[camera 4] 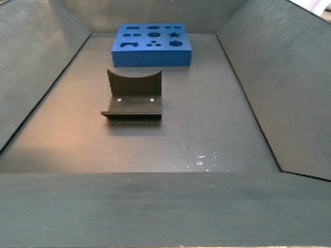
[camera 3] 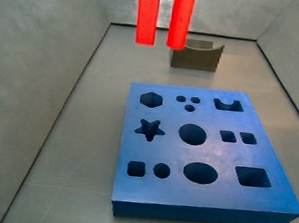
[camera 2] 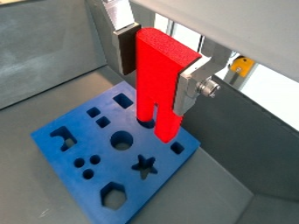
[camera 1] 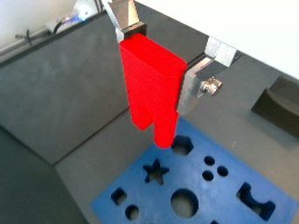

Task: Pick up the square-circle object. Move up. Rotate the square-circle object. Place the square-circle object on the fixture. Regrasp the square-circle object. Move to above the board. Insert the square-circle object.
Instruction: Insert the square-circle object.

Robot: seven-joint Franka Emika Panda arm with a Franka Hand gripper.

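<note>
**A:** What is at the top of the frame in the side view?

**B:** The square-circle object (camera 3: 163,16), bright red, hangs upright at the upper centre with its two prongs pointing down. Its upper end is cut off by the frame edge, so the gripper is out of sight here.

**A:** And behind it?

**B:** The fixture (camera 3: 196,54), olive-brown with a curved notch, stands on the grey floor just right of the prongs in the picture, by the back wall.

**A:** The board?

**B:** The board (camera 3: 201,189), blue, lies flat across the centre and lower right, well below the red piece, showing star, circle, square and rectangle cut-outs.
</note>
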